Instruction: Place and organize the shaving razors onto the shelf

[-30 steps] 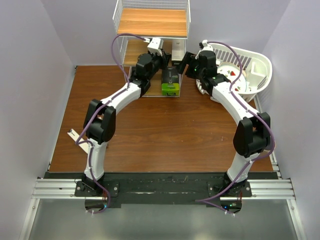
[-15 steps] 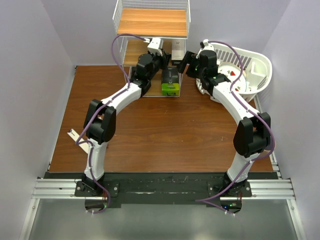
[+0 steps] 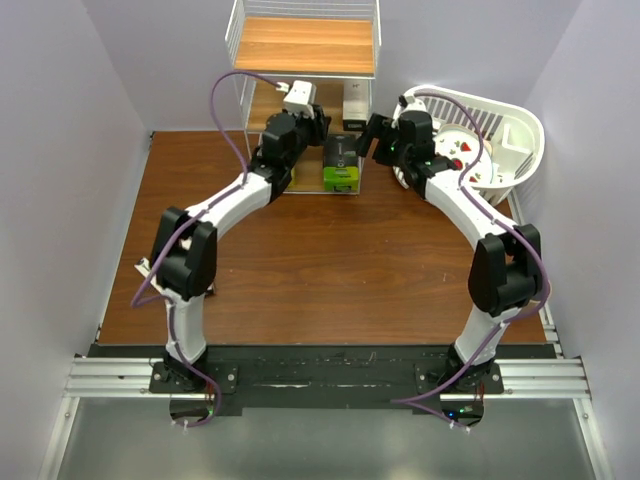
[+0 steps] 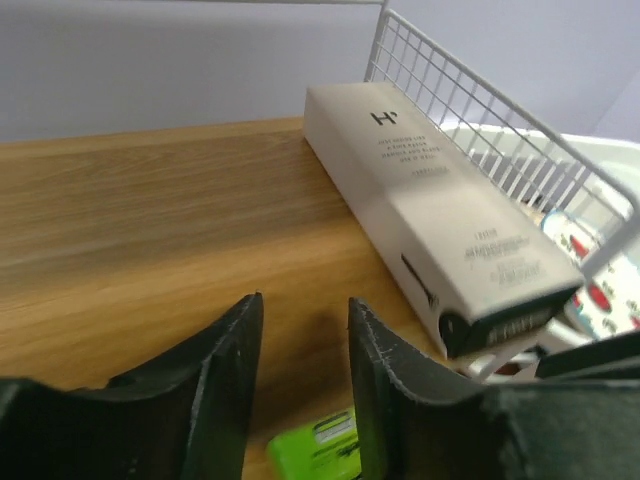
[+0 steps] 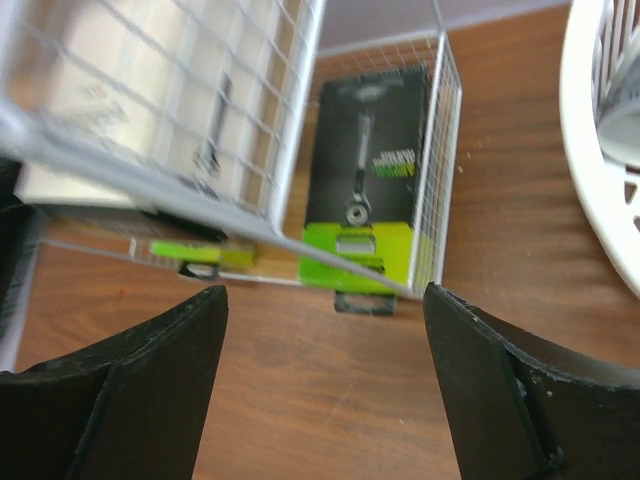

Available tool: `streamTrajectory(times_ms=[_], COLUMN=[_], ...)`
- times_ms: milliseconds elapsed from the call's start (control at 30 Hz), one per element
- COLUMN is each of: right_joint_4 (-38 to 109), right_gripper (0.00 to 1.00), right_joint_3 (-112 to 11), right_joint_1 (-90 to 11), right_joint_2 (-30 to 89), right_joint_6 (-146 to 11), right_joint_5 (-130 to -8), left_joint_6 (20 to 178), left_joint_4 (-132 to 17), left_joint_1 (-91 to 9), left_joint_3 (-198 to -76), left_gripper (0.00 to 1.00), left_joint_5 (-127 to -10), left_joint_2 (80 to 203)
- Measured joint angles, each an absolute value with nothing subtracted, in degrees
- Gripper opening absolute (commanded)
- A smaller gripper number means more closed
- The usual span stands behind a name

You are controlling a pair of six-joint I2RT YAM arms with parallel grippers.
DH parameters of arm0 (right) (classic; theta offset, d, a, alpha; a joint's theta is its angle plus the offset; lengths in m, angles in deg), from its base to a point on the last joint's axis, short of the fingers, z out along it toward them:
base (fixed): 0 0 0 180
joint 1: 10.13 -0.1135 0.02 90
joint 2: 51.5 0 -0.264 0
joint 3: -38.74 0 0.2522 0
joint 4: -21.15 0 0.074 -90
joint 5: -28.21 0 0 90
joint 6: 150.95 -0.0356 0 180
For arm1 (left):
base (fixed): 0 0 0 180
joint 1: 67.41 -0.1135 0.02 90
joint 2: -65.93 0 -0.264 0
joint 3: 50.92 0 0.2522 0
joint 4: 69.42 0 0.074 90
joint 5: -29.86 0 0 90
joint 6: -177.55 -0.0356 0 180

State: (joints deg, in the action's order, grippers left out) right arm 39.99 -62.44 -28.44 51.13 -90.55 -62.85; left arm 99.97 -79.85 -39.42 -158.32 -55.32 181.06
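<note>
**Grippers at the shelf, both empty**

Reaches left gripper (image 4: 302,312) over a wooden tier of the shelf (image 3: 305,45), jaws narrowly parted, just beside a white carton (image 4: 430,210) lying there. Points right gripper (image 5: 322,295) mostly sideways, jaws spread wide, above a black pack (image 5: 365,180) inside the wire frame.
</note>
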Motion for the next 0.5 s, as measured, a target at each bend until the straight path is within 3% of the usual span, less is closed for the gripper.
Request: streamTrajectory(times_ms=[167, 267, 367, 500], right_joint_4=[41.72, 41.76, 41.54, 40.93], right_gripper=[0.88, 0.90, 0.91, 0.93], right_joint_3=[-57.10, -52.93, -48.56, -41.91], right_joint_1=[-28.44, -28.44, -28.44, -28.44], right_joint_2=[46.15, 40.62, 35.96, 32.90], right_joint_6=[-87.91, -85.72, -84.19, -83.41], right_joint_5=[-63.16, -63.82, -64.47, -66.11], left_joint_6=[93.87, 89.81, 89.57, 94.97], left_joint_4=[-78.45, -72.76, -60.72, -45.81], left_joint_1=[-39.62, -39.55, -39.82, -53.06], left_joint_3=[-141.14, -132.09, -127.29, -124.60], left_gripper=[0.54, 0.66, 0.69, 0.72], left_joint_5=[-60.02, -63.45, -60.20, -58.06], left_joint_2=[165.69, 153.63, 142.22, 135.09])
